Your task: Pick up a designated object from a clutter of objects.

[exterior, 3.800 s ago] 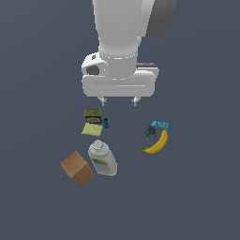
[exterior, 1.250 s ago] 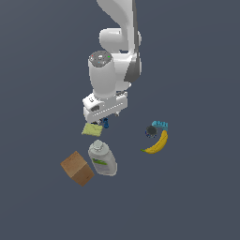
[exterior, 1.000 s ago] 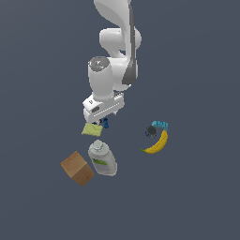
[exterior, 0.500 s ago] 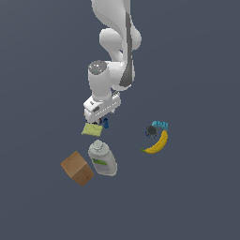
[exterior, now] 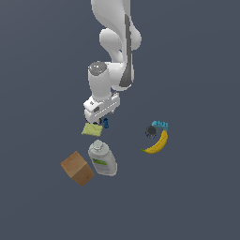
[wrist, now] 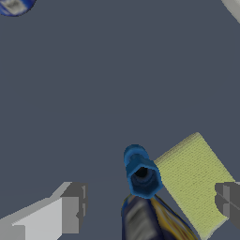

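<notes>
The designated object, a tiny dark blue spool-like piece (exterior: 106, 123) (wrist: 140, 171), stands on the floor against an edge of the olive-and-yellow flat box (exterior: 90, 129) (wrist: 192, 180). My gripper (exterior: 99, 120) (wrist: 149, 204) is low over both and open. In the wrist view its grey fingertips (wrist: 71, 206) stand wide apart on either side of the blue piece, touching nothing. The rest of the clutter of objects lies around: a white jug with a green label (exterior: 102, 158), a brown cardboard cube (exterior: 77, 168), a yellow banana (exterior: 157, 143), a cyan piece and a dark-topped blue can.
The flat box lies partly between my fingers, next to the blue piece, and its dark printed side (wrist: 157, 220) shows near the camera. The jug and cube lie just beyond the box toward the exterior view's bottom. Banana and cyan piece are off to the exterior view's right.
The arm has come down and shifted toward the exterior view's left, bringing the open gripper from high above the clutter to just over the blue piece and flat box. No object has moved.
</notes>
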